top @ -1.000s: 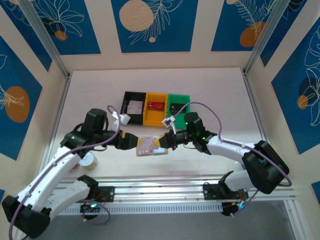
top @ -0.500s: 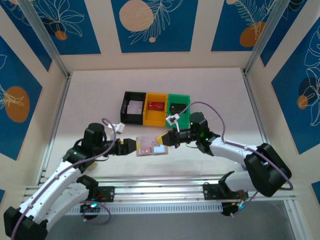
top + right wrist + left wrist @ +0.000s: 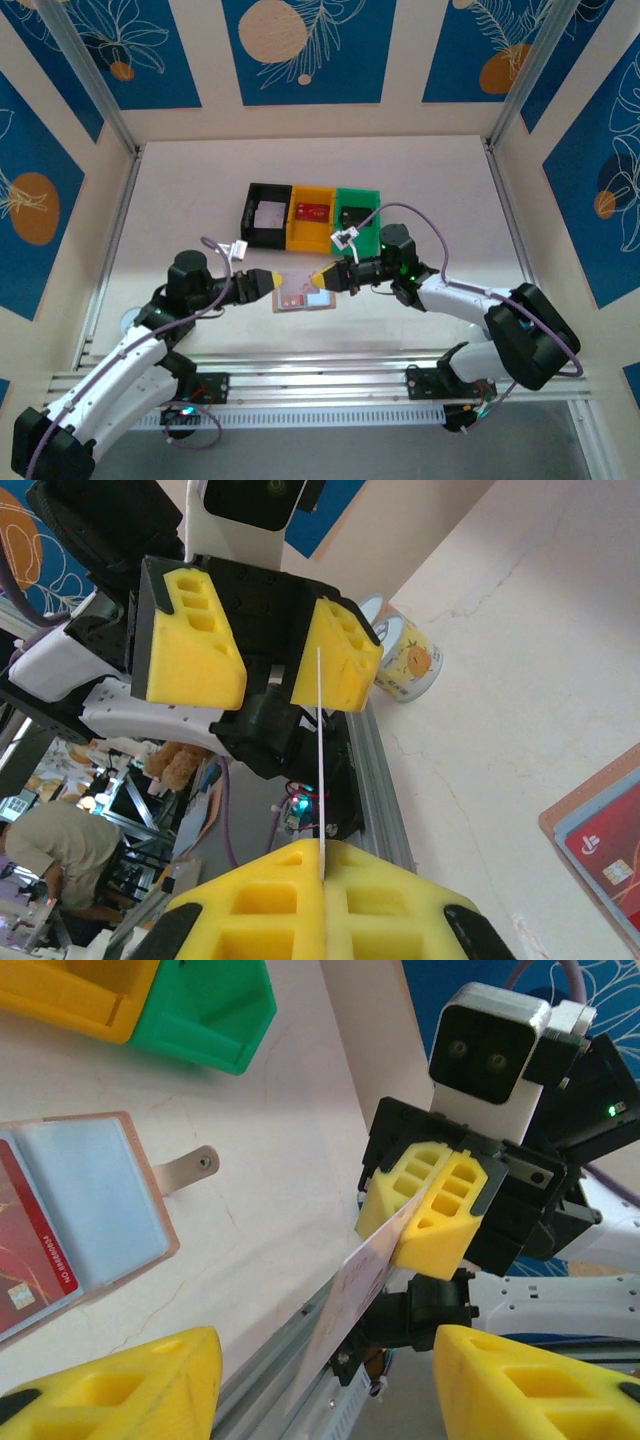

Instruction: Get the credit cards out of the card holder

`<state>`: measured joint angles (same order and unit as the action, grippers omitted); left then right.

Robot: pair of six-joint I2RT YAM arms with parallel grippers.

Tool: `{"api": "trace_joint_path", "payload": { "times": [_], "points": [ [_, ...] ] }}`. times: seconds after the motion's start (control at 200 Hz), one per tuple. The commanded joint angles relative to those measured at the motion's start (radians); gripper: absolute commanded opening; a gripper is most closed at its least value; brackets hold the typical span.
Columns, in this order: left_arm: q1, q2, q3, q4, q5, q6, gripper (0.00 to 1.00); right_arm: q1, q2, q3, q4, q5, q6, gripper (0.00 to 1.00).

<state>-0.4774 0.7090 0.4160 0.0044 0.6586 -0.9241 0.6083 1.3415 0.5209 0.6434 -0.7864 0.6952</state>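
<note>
The tan card holder (image 3: 305,302) lies open on the table, and a red card (image 3: 30,1255) sits in one of its clear pockets (image 3: 95,1205). Just above it, my right gripper (image 3: 322,279) is shut on one end of a pale credit card (image 3: 355,1275), seen edge-on in the right wrist view (image 3: 320,750). My left gripper (image 3: 268,283) faces it from the left, open. The card's free end reaches in between the left fingers (image 3: 335,655), close beside one pad. In the left wrist view the right gripper's yellow fingers (image 3: 435,1205) pinch the card.
Black (image 3: 268,215), yellow (image 3: 312,216) and green (image 3: 357,212) bins stand in a row behind the holder; the yellow one holds a red card (image 3: 313,211). A small round pot with a fruit print (image 3: 405,660) stands near the front rail (image 3: 320,375).
My left arm has dropped lower and its gripper has come in around the card's free end, jaws somewhat narrower. The right gripper has stayed shut on the card.
</note>
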Motion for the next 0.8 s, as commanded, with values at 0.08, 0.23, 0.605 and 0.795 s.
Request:
{"api": "trace_joint_path", "payload": {
  "times": [0.08,0.23,0.605,0.795],
  "points": [
    [-0.02,0.028,-0.02,0.105,0.039,-0.032,0.53,0.008,0.022,0.006,0.022,-0.037,0.015,0.0],
    [-0.039,0.047,-0.017,0.112,0.047,-0.02,0.5,0.013,0.027,0.01,0.024,-0.045,0.016,0.0],
    [-0.068,0.06,-0.022,0.167,0.071,-0.027,0.28,0.024,0.069,0.033,0.028,-0.072,0.03,0.0],
    [-0.078,0.058,-0.022,0.166,0.082,-0.022,0.21,0.02,0.073,0.034,0.025,-0.067,0.035,0.0]
  ]
}}
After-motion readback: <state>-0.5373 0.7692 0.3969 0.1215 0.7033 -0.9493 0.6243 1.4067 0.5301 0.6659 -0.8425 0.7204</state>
